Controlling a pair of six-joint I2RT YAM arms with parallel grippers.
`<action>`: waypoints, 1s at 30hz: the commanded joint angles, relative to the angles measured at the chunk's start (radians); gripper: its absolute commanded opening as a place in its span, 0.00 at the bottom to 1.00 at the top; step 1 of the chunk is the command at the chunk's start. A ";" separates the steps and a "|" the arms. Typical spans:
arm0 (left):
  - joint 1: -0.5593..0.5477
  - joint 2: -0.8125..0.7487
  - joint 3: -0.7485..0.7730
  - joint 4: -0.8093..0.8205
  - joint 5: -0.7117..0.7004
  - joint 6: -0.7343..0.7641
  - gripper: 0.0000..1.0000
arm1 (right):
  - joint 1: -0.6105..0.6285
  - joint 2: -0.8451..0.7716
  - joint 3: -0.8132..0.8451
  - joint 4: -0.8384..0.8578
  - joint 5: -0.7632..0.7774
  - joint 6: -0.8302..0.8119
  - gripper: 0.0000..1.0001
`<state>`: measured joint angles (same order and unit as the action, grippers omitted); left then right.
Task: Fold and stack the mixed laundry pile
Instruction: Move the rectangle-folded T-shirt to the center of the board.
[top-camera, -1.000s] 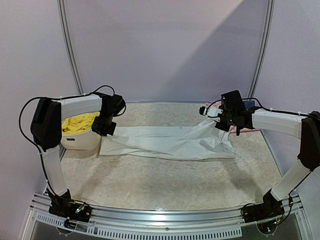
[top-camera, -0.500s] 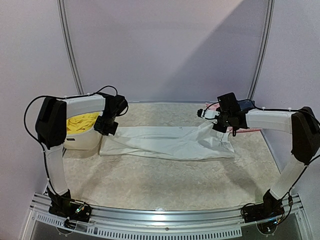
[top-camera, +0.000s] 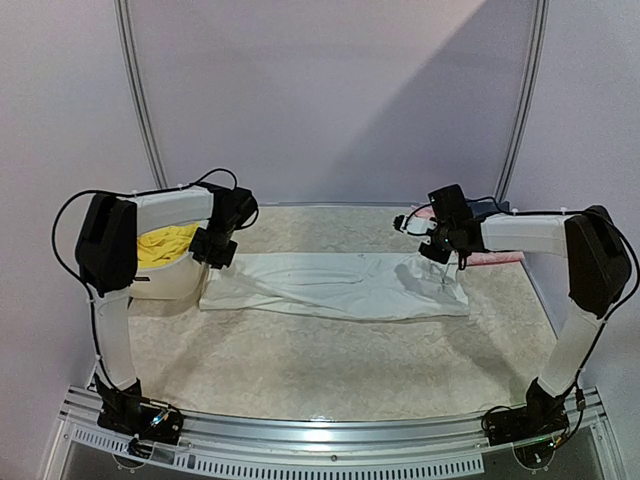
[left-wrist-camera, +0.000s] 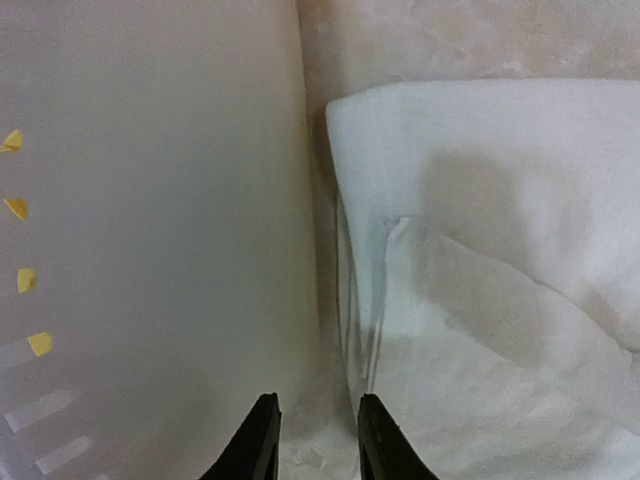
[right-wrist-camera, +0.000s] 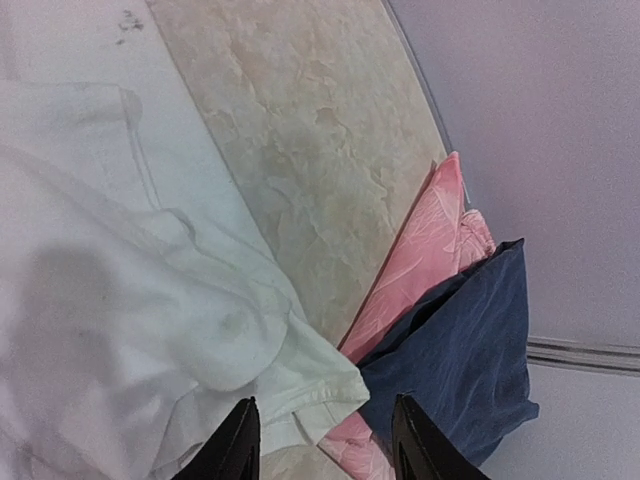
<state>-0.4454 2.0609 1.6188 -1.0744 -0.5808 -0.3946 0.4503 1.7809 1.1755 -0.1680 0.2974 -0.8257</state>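
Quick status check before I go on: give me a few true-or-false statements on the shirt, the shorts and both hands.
The white T-shirt lies stretched out on the table. True.
The yellow shorts lie on the T-shirt. False: they sit in the white basket.
The left hand grips the shirt. False: its fingers stand apart, nothing between them.
The right hand is open. True.
A pink cloth and a blue cloth lie beside the shirt's right end. True.

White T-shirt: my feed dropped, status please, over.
Left gripper, right gripper open, empty. White T-shirt laid flat between them. Yellow shorts in basket. Pink cloth, blue cloth at right end.
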 joint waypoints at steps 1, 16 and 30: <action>-0.036 -0.141 0.007 -0.055 -0.033 -0.011 0.33 | -0.059 -0.131 0.057 -0.193 -0.087 0.146 0.47; -0.122 -0.231 -0.302 0.084 0.336 0.214 0.40 | -0.336 -0.319 -0.100 -0.843 -0.636 0.052 0.55; -0.180 -0.199 -0.304 0.164 0.171 0.552 0.49 | -0.337 -0.185 -0.107 -0.761 -0.629 0.018 0.62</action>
<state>-0.6220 1.8423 1.3510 -0.9863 -0.3458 0.0383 0.1120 1.5280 1.0534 -0.9859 -0.3466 -0.7959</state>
